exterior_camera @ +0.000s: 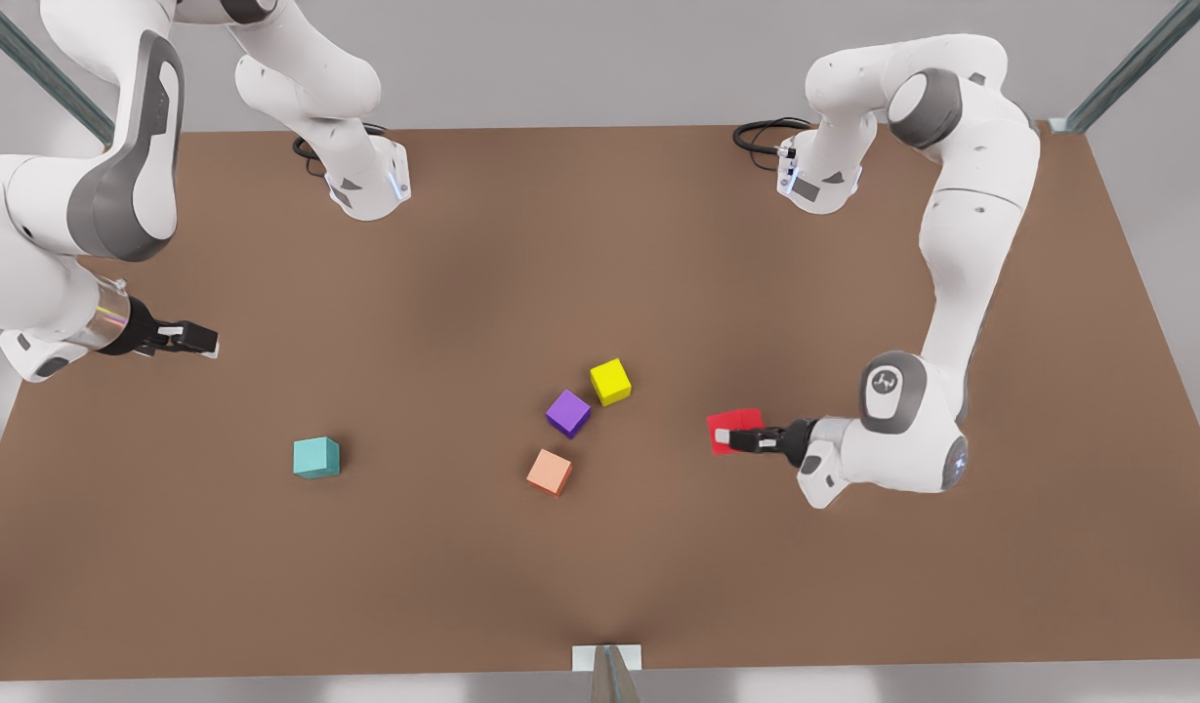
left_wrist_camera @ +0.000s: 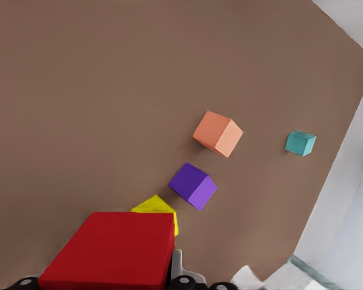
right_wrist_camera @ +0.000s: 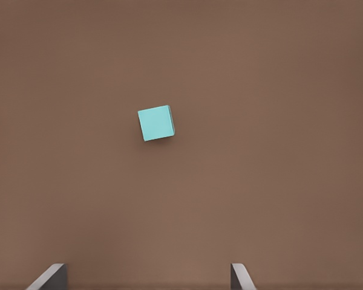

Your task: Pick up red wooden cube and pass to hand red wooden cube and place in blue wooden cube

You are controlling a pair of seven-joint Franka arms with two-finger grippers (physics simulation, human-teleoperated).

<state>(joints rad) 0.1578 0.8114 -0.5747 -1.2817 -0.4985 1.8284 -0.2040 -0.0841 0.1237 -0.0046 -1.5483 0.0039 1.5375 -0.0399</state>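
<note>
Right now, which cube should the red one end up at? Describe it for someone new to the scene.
On the brown table, look toward the front view's left, away from the cluster of three cubes in the middle. The blue wooden cube sits there alone, below the open right pincer; it is the one teal cube.

No readable words, numbers or brand names appear anywhere in these views. The sole marking is a small dark emblem on the round grey joint cap [exterior_camera: 884, 382] of the arm at the front view's right, not legible.
</note>
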